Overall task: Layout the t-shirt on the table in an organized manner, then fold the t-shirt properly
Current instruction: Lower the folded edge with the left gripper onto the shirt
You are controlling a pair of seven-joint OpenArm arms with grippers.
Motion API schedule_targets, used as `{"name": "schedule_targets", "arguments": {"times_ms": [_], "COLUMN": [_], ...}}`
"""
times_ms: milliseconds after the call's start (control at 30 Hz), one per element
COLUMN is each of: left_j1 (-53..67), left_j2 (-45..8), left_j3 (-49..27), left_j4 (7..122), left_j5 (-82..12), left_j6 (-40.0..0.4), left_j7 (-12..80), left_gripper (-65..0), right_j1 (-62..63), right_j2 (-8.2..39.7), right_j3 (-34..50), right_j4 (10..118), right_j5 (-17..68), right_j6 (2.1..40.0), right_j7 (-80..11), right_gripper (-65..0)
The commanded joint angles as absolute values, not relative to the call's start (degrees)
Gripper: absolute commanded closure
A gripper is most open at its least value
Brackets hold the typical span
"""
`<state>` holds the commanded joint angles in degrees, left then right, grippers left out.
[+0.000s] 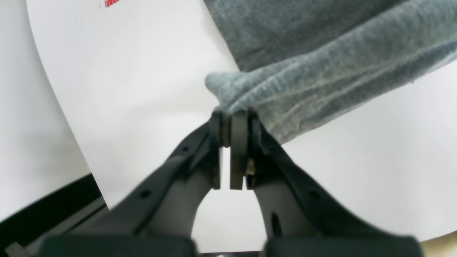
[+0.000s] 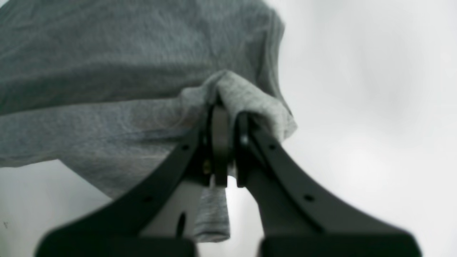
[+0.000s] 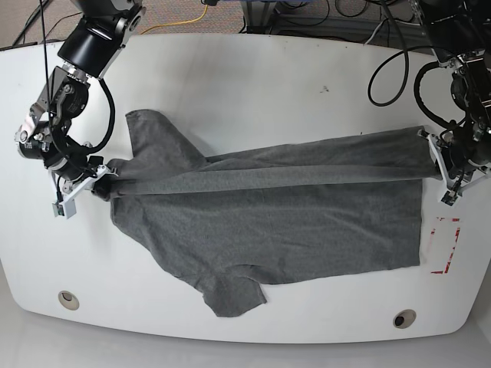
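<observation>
I'm pinching the t-shirt (image 3: pixel 284 230) in both my left gripper (image 3: pixel 439 170) and right gripper (image 3: pixel 106 184), raising a taut ridge across it above the worktop (image 3: pixel 184 322). I'm apparently laying out or folding; next calls for lowering both ends evenly.

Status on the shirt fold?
Done: the t-shirt is mostly spread across the table, both sleeves sticking out.
In hand: both pincers, left and right, grip the cloth, a raised strip stretched between them.
Left: looks like completing this fold, then tucking in the sleeves.
</observation>
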<state>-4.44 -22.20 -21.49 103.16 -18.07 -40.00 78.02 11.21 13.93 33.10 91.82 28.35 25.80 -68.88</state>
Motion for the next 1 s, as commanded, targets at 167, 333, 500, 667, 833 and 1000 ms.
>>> {"name": "schedule_targets", "arguments": {"times_ms": [167, 333, 500, 667, 833, 1000], "left_j1": [-4.44, -4.44, -6.02, -6.64, -9.19, -12.44], "left_j2": [-22.20, -22.37, -22.37, -22.37, -22.37, -22.37], "left_j3": [-21.41, -20.53, -19.82, -19.74, -16.75, -14.90], "left_j4": [103.16, 100.79, 96.04, 94.46, 92.62, 87.08], "left_j5": [-18.07, -16.13, -12.44, -12.44, -12.26, -12.26], "left_j6": [-40.00, -40.00, -40.00, -40.00, -40.00, -40.00], "left_j7": [76.88, 73.45, 72.04, 70.99, 69.76, 68.62], "left_gripper": [-1.0, -1.0, -1.0, -1.0, -1.0, -1.0], "right_j1": [9.27, 6.99, 1.98, 0.48, 2.59, 6.20], "right_j2": [14.37, 14.46, 14.81, 14.46, 14.37, 14.73], "right_j3": [33.27, 33.45, 33.45, 33.45, 33.45, 33.36], "right_j4": [92.00, 93.05, 97.45, 99.56, 99.12, 94.73], "right_j5": [28.53, 28.35, 28.79, 28.62, 28.18, 28.18], "right_j6": [25.80, 25.80, 25.71, 25.71, 25.71, 25.71], "right_j7": [-68.88, -69.05, -69.05, -69.05, -68.97, -68.79], "right_gripper": [0.0, 0.0, 0.0, 0.0, 0.0, 0.0]}}
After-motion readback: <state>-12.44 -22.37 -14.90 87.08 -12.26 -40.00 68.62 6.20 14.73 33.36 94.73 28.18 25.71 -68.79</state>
